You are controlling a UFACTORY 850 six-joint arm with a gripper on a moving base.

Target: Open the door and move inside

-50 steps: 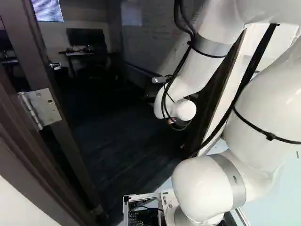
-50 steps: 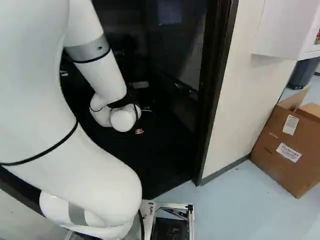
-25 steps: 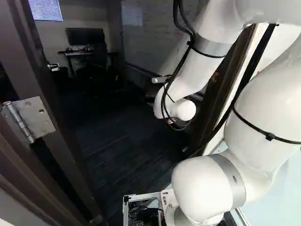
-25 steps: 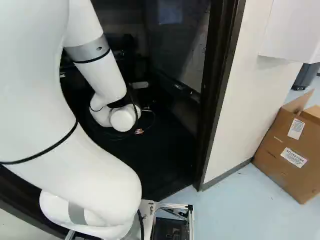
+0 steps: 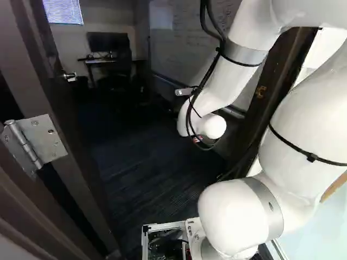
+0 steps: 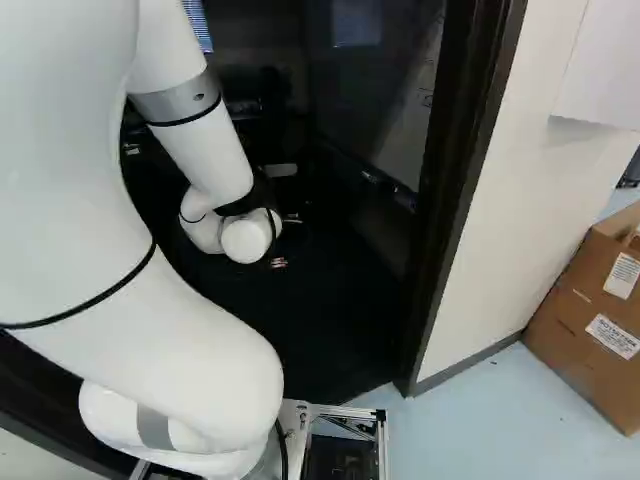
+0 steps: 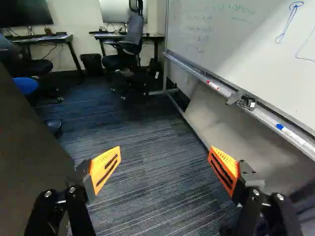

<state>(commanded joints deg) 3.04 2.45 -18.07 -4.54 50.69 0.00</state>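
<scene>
The dark door [image 5: 65, 108] stands swung open into the room at the left of the left base view, its hinge [image 5: 39, 142] and handle [image 5: 69, 76] showing. In the right base view the dark frame post [image 6: 462, 190] rises right of the arm. My gripper [image 6: 280, 262] reaches through the doorway, mostly hidden behind the wrist in the base views. In the wrist view the gripper [image 7: 165, 169] is open, its orange pads wide apart with only carpet visible between them. The door's dark face [image 7: 29, 167] lies beside one finger.
Ahead are desks [image 7: 128, 35], an office chair [image 7: 129, 46] and a black bin [image 7: 91, 64]. A whiteboard [image 7: 246, 44] with a marker tray lines the side opposite the door. A cardboard box [image 6: 590, 320] stands by the white wall [image 6: 520, 200] outside.
The base has moved: the doorway, wall and box have shifted rightward in the base views, and the far desk looks slightly nearer. The arm keeps its pose against its lowest joint.
</scene>
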